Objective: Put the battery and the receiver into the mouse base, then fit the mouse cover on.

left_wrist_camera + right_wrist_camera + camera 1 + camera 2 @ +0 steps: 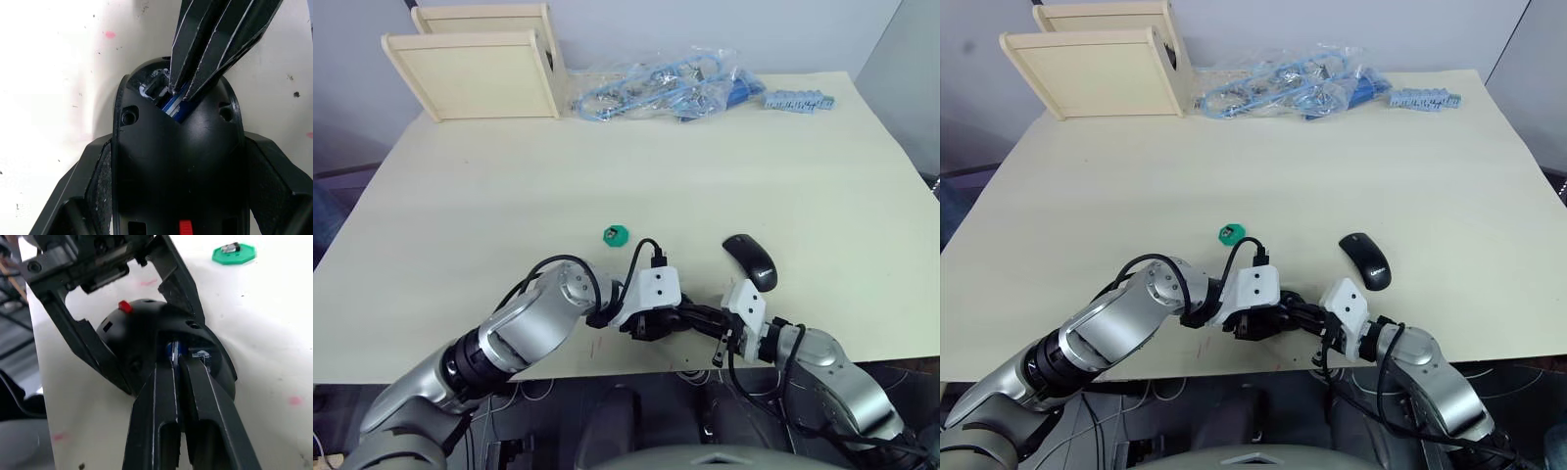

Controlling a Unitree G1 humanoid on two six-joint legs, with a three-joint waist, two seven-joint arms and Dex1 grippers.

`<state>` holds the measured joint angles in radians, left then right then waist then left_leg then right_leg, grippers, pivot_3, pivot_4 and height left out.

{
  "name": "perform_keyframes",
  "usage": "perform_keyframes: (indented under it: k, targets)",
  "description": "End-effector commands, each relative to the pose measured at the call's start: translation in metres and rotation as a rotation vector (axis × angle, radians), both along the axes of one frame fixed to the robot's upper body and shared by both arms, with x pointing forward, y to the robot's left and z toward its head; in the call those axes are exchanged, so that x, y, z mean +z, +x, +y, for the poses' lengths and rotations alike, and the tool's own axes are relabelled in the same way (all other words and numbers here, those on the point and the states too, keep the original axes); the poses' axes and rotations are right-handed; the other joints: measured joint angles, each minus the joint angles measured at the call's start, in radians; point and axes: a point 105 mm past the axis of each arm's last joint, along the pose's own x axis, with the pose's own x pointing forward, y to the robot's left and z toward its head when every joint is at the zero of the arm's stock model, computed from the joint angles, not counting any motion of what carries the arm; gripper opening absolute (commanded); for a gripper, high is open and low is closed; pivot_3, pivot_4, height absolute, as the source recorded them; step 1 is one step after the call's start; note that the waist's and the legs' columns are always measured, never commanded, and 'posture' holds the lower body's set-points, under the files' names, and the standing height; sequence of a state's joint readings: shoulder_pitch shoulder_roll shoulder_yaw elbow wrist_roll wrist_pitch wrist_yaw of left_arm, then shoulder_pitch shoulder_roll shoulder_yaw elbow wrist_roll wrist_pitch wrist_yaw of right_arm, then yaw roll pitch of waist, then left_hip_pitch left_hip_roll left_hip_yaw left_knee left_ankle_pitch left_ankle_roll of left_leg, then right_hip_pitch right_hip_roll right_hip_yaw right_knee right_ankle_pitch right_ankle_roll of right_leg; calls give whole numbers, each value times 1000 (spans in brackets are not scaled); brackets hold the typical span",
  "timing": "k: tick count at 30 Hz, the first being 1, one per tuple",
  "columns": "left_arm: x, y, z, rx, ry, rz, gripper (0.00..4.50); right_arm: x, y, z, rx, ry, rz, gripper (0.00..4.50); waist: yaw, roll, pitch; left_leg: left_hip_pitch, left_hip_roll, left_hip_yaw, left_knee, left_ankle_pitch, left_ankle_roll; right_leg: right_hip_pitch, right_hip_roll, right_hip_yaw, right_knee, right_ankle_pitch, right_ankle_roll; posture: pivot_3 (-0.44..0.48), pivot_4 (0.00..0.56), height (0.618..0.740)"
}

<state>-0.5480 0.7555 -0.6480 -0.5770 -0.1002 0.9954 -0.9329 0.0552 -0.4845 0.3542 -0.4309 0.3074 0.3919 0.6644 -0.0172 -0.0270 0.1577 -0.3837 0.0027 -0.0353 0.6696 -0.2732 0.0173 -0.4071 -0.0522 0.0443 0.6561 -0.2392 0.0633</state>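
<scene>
Near the table's front edge, my left gripper [649,323] is shut on the black mouse base [161,156], one finger on each side of the shell. A red part [125,306] shows on the base. The blue battery [174,105] lies in the base's open compartment. My right gripper [176,357] is shut, and its fingertips reach into that compartment and touch the battery. The smooth black mouse cover [751,260] lies on the table just behind my right arm. The tiny receiver [229,248] rests on a green octagonal disc [616,235] a little behind the base.
A pale wooden rack stands at the back left. A clear bag of blue cables [656,88] and a strip of blue parts [798,100] lie along the far edge. The pale table [509,186] ends right under the grippers.
</scene>
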Motion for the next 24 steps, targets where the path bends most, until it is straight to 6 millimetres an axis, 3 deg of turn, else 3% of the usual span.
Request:
perform_keyframes:
  k: [1, 3, 6, 11, 15, 23, 24]
  targets:
    - [-4, -7, -3, -32, 10, 25, 2987, -48, -15, -10, -7, -159, 184, 176, 0, -1, -2, 1, 0, 0, 0, 0, 0, 1, 0, 0, 0, -1, 0, 0, 150, 740]
    - [-4, -7, -2, -32, 10, 25, 2987, -40, -10, -8, -18, -113, 160, 176, 0, -1, -3, 1, 0, 0, -1, 0, 0, 1, 0, 0, 0, -1, -1, 0, 150, 740]
    - [-4, -5, -2, -32, 10, 24, 2987, -11, -2, -10, -25, 6, 90, 176, 1, -1, -3, 1, 0, 0, -1, 0, 0, 1, 0, 0, 1, -1, -1, 0, 150, 740]
    - [-4, -4, -3, -38, 8, 22, 2987, 28, 2, -38, -19, 84, -11, 176, 4, -1, -3, 0, 0, 0, 0, 0, 0, 0, 0, -1, 0, -1, -1, 0, 150, 740]
    - [-4, -4, -3, -41, 3, 21, 2987, 44, -1, -57, -22, 48, -111, 176, 3, 0, -2, 0, 0, -1, 0, 0, 0, 0, 1, -1, 0, -1, -1, 0, 150, 740]
    - [-2, -2, -3, -45, -9, 21, 2987, 64, -17, -98, 50, 61, -108, 176, 6, 1, -2, 0, 0, -1, 0, 0, 0, 0, 0, -1, 0, -1, -1, 0, 150, 740]
    - [-2, -2, -3, -44, -10, 21, 2987, 64, -17, -100, 52, 51, -114, 545, 5, 1, -2, 0, 0, -1, 0, 0, 0, 0, 0, -1, 0, -1, -1, 0, 150, 740]
